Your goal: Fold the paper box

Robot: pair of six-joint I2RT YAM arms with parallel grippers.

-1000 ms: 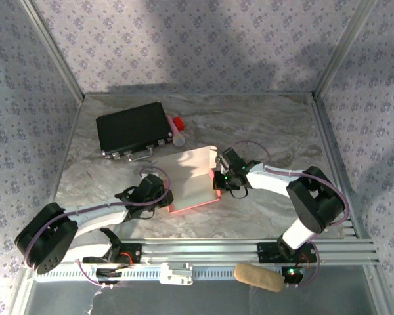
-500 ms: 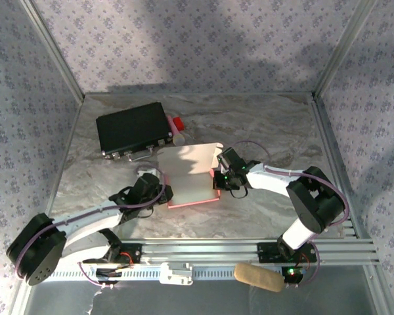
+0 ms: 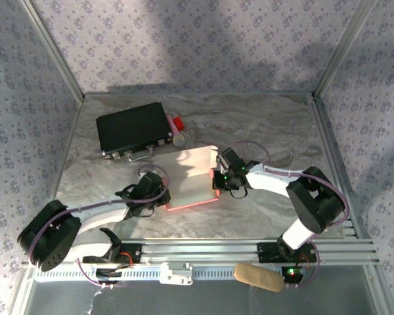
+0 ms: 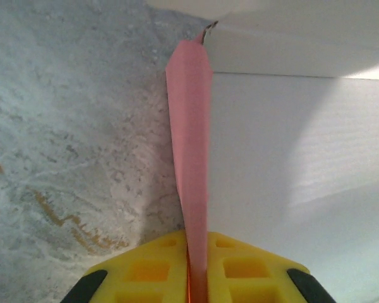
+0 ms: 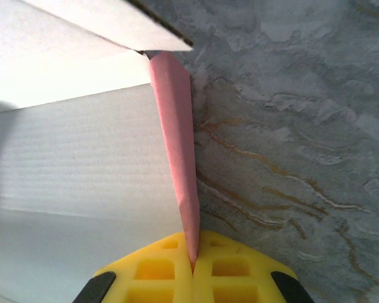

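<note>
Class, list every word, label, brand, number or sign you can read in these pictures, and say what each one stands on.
No text can be read.
The paper box has plain pink and whitish faces with no print.
The black case has small pale spots along its near edge, too small to tell whether any are lettering.

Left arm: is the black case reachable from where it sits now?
Probably, once it lets go: the left gripper is shut on a side flap of the paper box. Beyond that, only bare table lies between it and the black case.
</note>
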